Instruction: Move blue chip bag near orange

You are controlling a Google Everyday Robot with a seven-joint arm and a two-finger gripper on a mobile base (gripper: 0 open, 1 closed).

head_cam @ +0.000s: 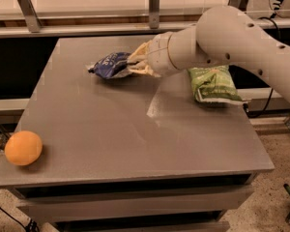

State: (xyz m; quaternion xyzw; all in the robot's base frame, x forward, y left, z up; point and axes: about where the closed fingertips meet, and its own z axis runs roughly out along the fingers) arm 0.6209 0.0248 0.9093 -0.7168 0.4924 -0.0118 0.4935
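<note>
Grasping now: my gripper point(138, 65) touches the crumpled navy-blue foil chip bag point(109, 65), far side of the grey table point(135, 134); clamped or not, I cannot tell. Next, a long carry to the round orange fruit point(23, 148), near-left corner.

On the one grey table point(135, 129) I count two chip bags: a single blue chip bag point(108, 65) toward the far edge and a single green chip bag point(213, 84) on the right side. There is also one orange point(23, 148), alone at the near left corner. One robot arm point(232, 37) reaches in from the right, ending in one gripper point(137, 64) right at the blue bag's right end.
</note>
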